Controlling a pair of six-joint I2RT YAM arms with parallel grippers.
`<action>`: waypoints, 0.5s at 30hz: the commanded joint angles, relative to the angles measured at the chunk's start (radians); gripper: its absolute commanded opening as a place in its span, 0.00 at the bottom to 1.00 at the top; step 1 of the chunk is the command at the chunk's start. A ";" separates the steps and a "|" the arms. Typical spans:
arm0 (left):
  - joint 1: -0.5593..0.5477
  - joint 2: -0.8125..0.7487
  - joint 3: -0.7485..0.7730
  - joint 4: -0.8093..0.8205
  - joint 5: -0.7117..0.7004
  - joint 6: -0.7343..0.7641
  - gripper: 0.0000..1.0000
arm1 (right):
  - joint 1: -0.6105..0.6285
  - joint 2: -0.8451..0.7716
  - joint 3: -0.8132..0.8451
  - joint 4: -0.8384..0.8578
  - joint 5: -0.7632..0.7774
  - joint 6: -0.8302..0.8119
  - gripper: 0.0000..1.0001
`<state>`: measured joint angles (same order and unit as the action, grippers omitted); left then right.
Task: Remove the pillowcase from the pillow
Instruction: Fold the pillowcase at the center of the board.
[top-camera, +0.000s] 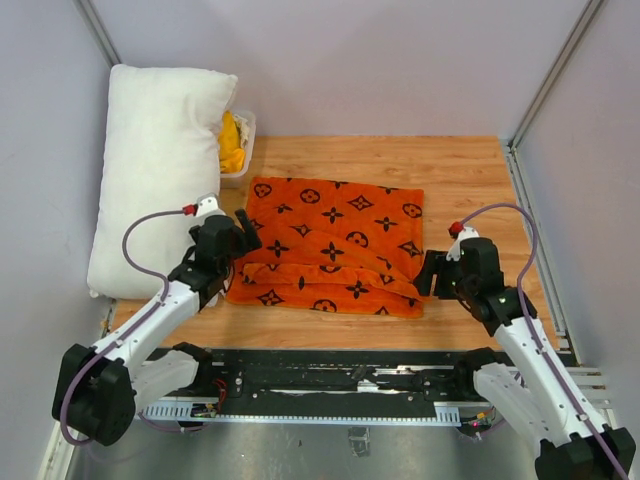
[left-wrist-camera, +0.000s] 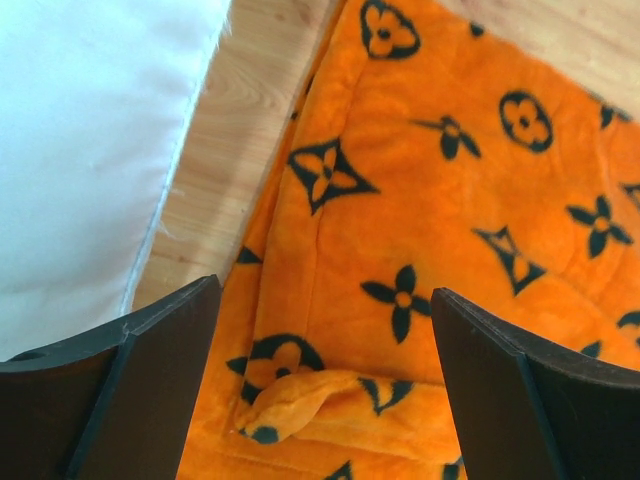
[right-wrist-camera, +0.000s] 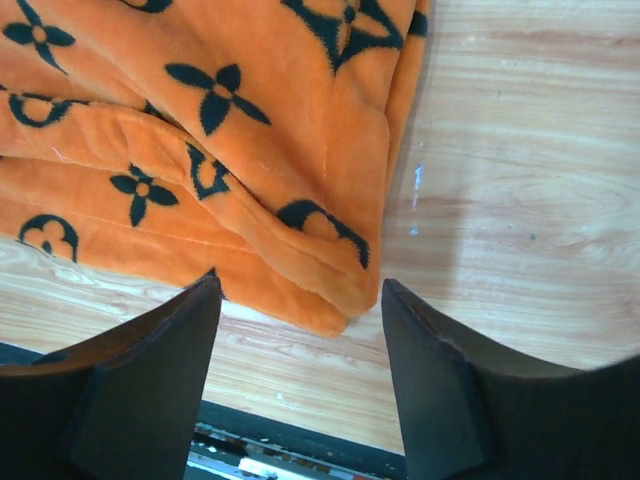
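- Pillowcase (top-camera: 335, 245) lies flat at mid-frame in the top view; the pillow (top-camera: 160, 170) stands apart at upper left.
- Left wrist view: the left gripper (left-wrist-camera: 325, 295) hangs spread wide over the case's edge, holding nothing.
- Right wrist view: the right gripper (right-wrist-camera: 300, 285) stands released over the case's lower corner; lifting straight up should avoid snagging the fabric.

From above, the pillow (top-camera: 155, 170) covers the left part of a clear bin (top-camera: 240, 177), whose yellow cloth (top-camera: 231, 145) shows only partly. The left wrist view cuts the pillow at top and left, and the pillowcase (left-wrist-camera: 420, 220) at top, right and bottom. The right wrist view crops the pillowcase at top and left. Its bunched near folds hide the layers beneath. The left claw (left-wrist-camera: 325, 290) and right claw (right-wrist-camera: 300, 283) run off their views' bottom edges.
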<state>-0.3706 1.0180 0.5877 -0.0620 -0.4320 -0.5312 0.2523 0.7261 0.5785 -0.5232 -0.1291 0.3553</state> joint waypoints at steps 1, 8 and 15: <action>-0.019 0.016 -0.044 -0.003 0.036 -0.001 0.86 | -0.009 0.000 0.033 0.000 0.043 0.021 0.71; -0.025 0.010 -0.101 -0.039 0.068 -0.003 0.82 | -0.009 0.108 0.018 0.055 -0.002 0.043 0.73; -0.027 0.014 -0.161 -0.015 0.117 -0.019 0.80 | -0.009 0.190 -0.011 0.081 0.004 0.068 0.72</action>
<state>-0.3897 1.0340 0.4538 -0.1028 -0.3500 -0.5404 0.2523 0.8906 0.5850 -0.4675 -0.1230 0.3977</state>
